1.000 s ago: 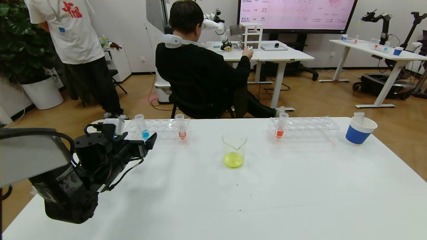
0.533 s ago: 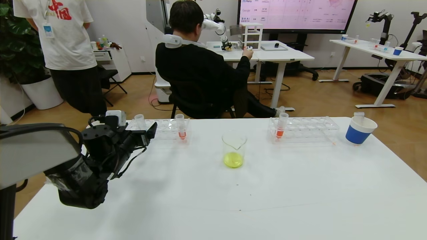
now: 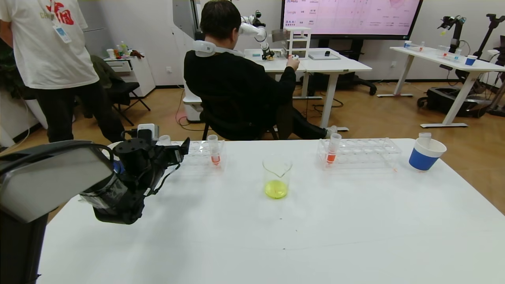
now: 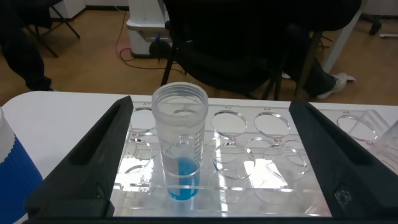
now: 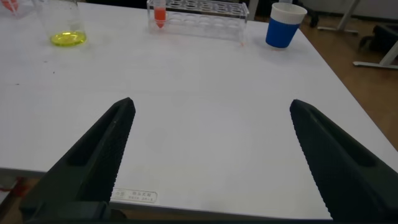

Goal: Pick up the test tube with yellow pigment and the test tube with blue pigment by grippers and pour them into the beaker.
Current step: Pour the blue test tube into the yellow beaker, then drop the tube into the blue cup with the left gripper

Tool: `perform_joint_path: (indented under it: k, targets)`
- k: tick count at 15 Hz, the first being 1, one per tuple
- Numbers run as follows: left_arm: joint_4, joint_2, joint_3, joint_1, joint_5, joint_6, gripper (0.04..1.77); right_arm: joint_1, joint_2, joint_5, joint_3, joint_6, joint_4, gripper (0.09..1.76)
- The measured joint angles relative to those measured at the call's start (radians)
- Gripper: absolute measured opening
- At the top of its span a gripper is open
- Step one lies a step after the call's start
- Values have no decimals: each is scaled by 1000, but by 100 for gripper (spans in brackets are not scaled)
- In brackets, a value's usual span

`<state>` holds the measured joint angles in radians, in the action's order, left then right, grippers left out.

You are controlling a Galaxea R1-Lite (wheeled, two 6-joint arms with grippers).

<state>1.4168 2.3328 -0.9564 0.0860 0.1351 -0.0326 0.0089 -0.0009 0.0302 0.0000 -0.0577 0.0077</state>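
The test tube with blue pigment [image 4: 180,146] stands upright in the clear left rack [image 4: 267,180]. It sits between the wide-open fingers of my left gripper [image 4: 210,107], and neither finger touches it. In the head view only the tube's rim [image 3: 163,139] shows above my left gripper [image 3: 178,150]. The beaker [image 3: 277,175] stands mid-table with yellow-green liquid at its bottom. No tube with yellow liquid is in view. My right gripper [image 5: 211,109] is open and empty above the table's near edge; it does not show in the head view.
Orange-red tubes stand in the left rack [image 3: 213,149] and the right rack [image 3: 332,148]. A blue-and-white cup [image 3: 425,154] at the far right holds an empty tube [image 3: 425,135]. Another blue cup [image 4: 12,180] stands beside the left rack. People stand and sit behind the table.
My left arm has moved forward and right to the left rack, and its open fingers now straddle the blue tube. The standing person has walked left.
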Motion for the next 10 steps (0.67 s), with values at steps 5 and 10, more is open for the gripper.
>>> perform_joint_path:
  k: [5,10]
  targets:
    - [-3,27,-35,-1,1,2,175,0,0,0,0,0,0,174]
    - [-1,48,-55,-6,10,1,175,0,0,0,0,0,0,174]
